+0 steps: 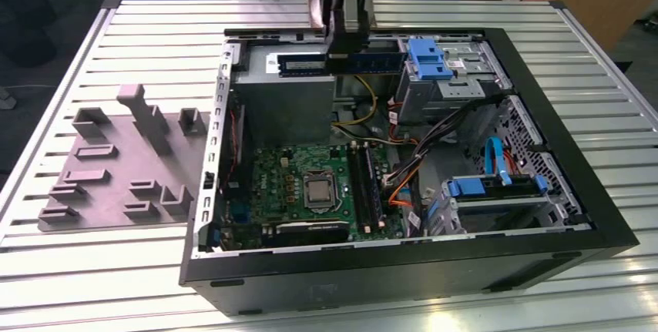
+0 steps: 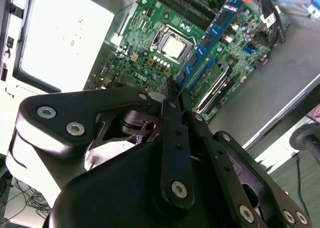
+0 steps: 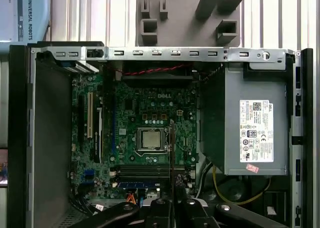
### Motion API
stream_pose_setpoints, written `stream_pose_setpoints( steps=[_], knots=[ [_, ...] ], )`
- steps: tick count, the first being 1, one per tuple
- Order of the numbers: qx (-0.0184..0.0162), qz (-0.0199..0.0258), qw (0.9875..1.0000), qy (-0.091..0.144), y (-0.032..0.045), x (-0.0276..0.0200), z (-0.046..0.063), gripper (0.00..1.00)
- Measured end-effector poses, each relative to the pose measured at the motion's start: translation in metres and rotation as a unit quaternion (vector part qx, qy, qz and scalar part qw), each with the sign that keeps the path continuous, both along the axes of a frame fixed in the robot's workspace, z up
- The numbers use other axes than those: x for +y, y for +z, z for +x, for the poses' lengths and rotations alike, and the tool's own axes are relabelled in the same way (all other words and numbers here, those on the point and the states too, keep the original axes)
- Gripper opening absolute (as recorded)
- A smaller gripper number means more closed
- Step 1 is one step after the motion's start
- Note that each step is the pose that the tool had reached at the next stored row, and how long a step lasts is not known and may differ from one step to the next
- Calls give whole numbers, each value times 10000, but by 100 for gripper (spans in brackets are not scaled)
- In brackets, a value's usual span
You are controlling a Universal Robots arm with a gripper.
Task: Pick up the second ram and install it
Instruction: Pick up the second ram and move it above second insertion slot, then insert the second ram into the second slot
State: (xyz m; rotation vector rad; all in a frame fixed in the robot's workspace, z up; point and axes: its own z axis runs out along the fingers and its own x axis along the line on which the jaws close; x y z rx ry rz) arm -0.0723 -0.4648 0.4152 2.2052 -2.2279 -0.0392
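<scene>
In the second wrist view, the gripper (image 2: pixel 172 95) is seen close to the camera, its two dark fingers (image 2: pixel 176 133) pressed together on the middle of the second ram (image 2: pixel 209 40). The ram, a long blue-green board with dark chips, is held by its middle, and one half reaches away from the fingers over the motherboard (image 2: pixel 150 37).

Beyond it, the silver square processor (image 2: pixel 174 46) and the long black memory slots (image 2: pixel 212 80) are seen below, well apart from the ram. The ram is judged not yet seated; it is held in the air above the open computer case (image 1: pixel 575 216).

In the exterior view, the ram (image 1: pixel 370 62) is held level, high over the rear part of the case, near the grey power supply (image 1: pixel 283 105) and the blue drive bracket (image 1: pixel 427 58). The slots (image 1: pixel 365 186) lie lower and nearer the front of the case. In the first wrist view, a board (image 3: pixel 135 184) is seen in one slot, so one place appears already filled.

Several risks are judged from here. Because the ram is pinched at its middle only, it could tilt or slip in the grip. A tilted board could meet the slot at an angle and jam. The orange and yellow cables (image 1: pixel 406 174) beside the slots could be caught. The filled slot could be struck if the wrong one is approached.

Farthest off, a grey fixture tray (image 1: pixel 119 166) lies on the slatted table (image 1: pixel 123 31).
</scene>
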Motion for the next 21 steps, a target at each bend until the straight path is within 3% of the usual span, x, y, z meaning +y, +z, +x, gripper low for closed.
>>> stream_pose_setpoints(
  steps=[14, 21],
  knots=[
    [0, 0, 10000, 37, -1, -1, 367, 14],
    [0, 0, 10000, 37, -1, 0, 385, 14]
  ],
)
